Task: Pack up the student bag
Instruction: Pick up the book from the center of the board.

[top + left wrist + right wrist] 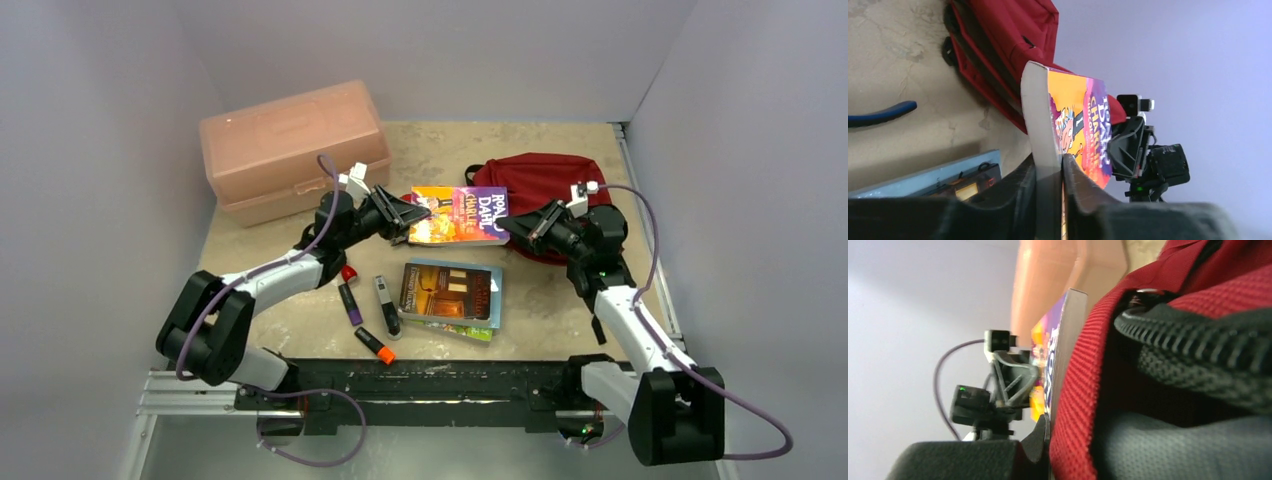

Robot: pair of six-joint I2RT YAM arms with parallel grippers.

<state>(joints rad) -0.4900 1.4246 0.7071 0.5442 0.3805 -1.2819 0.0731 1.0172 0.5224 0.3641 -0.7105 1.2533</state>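
orange book (460, 215) clamped in left hand (418, 213), right hand (508, 225) pinching student bag (545, 175); pink box (290, 150), markers (350, 302) nearby.

Lilac walls (90, 120), mottled beige tbl top (550, 320), even light

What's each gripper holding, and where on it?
Left gripper pinches the Roald Dahl book by the end opposite the author's name. Right gripper clamps the student bag by a red fabric edge.
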